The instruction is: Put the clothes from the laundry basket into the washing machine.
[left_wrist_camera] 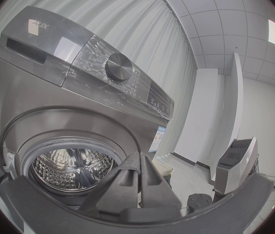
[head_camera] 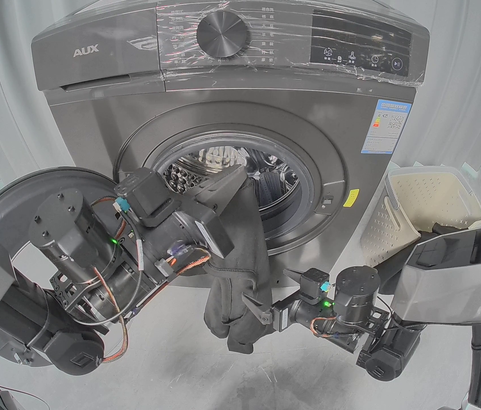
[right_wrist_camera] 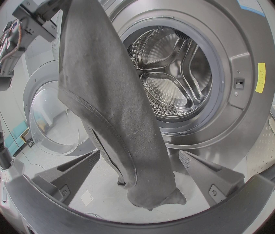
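Grey curtains behind, washing machine open, left gripper at the drum mouth pinching the dark garment so it hangs ready to feed in. Below, right gripper w/ fingers spread either side of its tail, prob. to lift it.

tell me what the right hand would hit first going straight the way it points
Probably the dark garment held by the left hand: it hangs between the right hand's open fingers, though depth is unclear.

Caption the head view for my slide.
Left gripper holds a dark grey garment before the grey washing machine's open drum; open right gripper by its lower end; cream perforated laundry basket alongside.
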Available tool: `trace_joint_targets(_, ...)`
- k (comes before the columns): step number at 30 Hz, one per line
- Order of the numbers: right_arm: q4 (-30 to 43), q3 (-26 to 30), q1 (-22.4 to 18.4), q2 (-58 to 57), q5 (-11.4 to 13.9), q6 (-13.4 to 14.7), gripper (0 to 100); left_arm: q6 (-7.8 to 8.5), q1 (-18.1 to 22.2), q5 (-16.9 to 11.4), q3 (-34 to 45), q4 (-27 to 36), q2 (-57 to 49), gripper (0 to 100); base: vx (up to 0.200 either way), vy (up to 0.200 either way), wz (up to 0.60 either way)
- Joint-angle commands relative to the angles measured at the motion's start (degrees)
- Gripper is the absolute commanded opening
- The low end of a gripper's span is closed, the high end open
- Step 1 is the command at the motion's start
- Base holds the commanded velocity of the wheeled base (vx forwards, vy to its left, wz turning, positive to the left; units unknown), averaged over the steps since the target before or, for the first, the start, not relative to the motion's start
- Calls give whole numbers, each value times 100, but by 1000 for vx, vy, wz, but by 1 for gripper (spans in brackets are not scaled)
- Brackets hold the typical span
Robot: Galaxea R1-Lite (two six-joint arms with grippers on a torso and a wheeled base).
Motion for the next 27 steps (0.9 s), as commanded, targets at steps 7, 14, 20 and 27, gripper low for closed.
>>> trace_joint_targets(7, -17, -546, 155, 550, 203, -56, 100, -1, -106, 36, -48, -1, -27, 0, 0, 0, 0)
trace_joint_targets(14, 1, -1003, 173, 805, 186, -56, 100, -1, -98, 54, -31, -1, -53, 0, 0, 0, 0)
trace_joint_targets(20, -25, -1372, 103, 1007, 63, -12, 100, -10, -62, 45, 48, -1, -203, 0, 0, 0, 0)
trace_joint_targets(27, -25, -1267, 76, 673, -8, 49, 0, -36, -1, 63, 233, -1, -176, 0, 0, 0, 0)
